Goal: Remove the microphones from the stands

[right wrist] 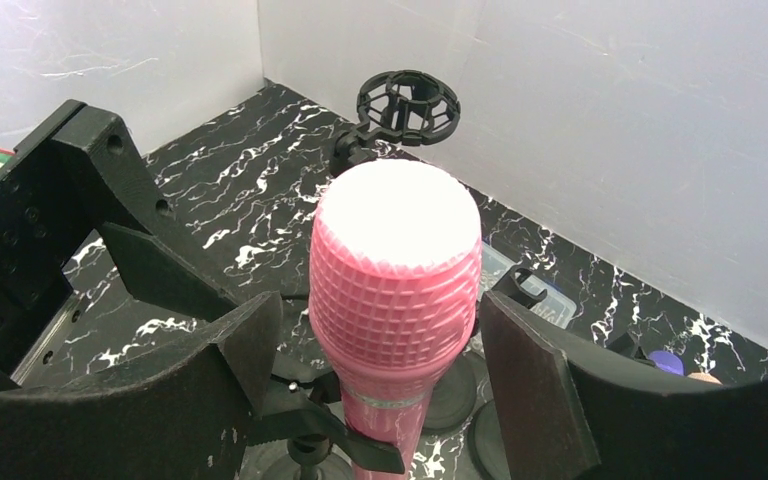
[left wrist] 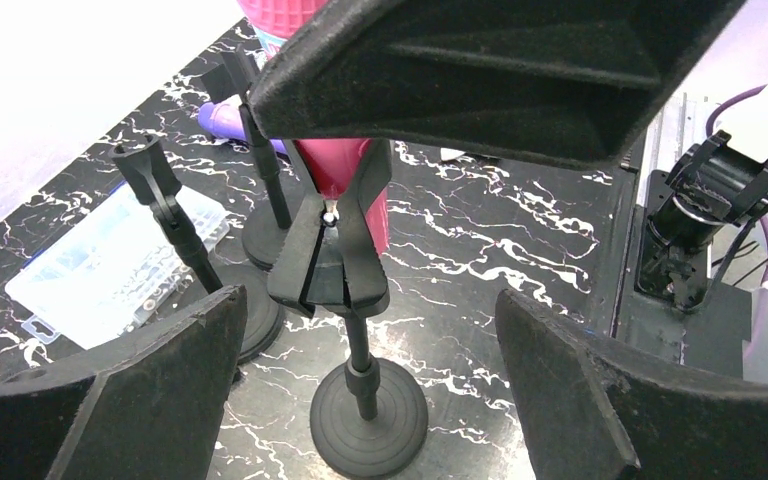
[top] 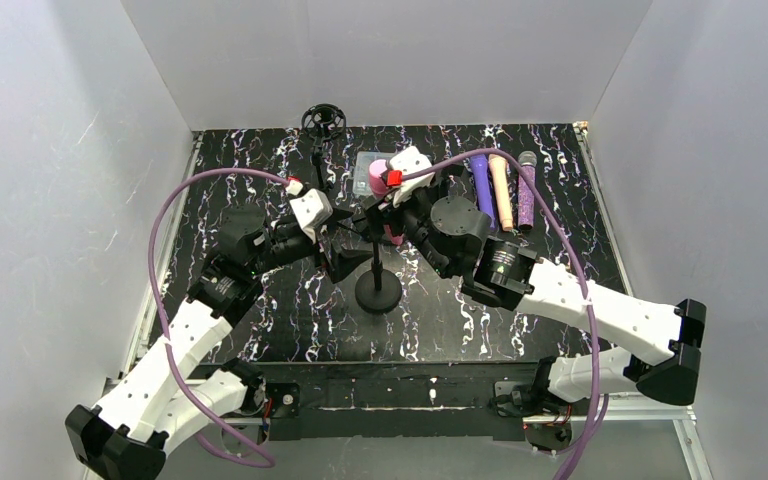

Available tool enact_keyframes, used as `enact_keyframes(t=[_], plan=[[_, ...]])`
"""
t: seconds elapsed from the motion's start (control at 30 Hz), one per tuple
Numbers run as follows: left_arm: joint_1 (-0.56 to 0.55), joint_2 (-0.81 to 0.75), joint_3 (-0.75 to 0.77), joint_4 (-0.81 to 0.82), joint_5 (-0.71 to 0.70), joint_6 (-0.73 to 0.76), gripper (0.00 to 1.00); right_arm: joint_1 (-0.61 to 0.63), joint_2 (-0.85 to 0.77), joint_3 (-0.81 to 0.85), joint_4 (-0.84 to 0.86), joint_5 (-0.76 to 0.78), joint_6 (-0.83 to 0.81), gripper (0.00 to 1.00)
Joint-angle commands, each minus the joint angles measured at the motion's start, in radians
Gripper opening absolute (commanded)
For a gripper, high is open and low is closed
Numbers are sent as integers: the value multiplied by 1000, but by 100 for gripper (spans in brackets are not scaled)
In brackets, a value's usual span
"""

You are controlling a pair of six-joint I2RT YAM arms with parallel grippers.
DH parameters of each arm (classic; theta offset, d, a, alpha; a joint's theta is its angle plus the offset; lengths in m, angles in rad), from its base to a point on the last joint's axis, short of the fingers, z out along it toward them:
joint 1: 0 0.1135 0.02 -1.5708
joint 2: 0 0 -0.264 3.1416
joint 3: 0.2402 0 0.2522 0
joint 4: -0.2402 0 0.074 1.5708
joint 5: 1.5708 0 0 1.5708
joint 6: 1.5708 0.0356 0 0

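Right wrist view: straddles the pink microphone [right wrist: 395,270], upright in the clip [left wrist: 328,262] atop the stand [left wrist: 368,425], with right gripper [right wrist: 390,345] jaws apart, presumably to lift. Brackets the stand below the clip with left gripper [left wrist: 365,335], also spread, likely bracing.

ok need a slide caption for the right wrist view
Right hand open either side of the pink microphone, which sits in its stand clip; empty shock mount behind.

Pink microphone [right wrist: 396,290] running off the right wrist view's lower edge, its head being cropped at the left wrist view's top, right hand [top: 381,192] covering much of it from above, contents of the clear box [left wrist: 110,265] showing too small to tell.
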Motion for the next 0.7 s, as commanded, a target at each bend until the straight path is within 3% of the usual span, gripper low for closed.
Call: enact_keyframes(t=[0.0, 0.23, 0.67], plan=[[5, -2, -17, 23, 40, 42, 93, 8, 8, 48, 79, 47, -36, 80], [4, 1, -36, 40, 59, 109, 94, 8, 25, 51, 89, 64, -57, 79], [54, 41, -46, 164, 96, 33, 91, 8, 25, 49, 99, 71, -70, 57]])
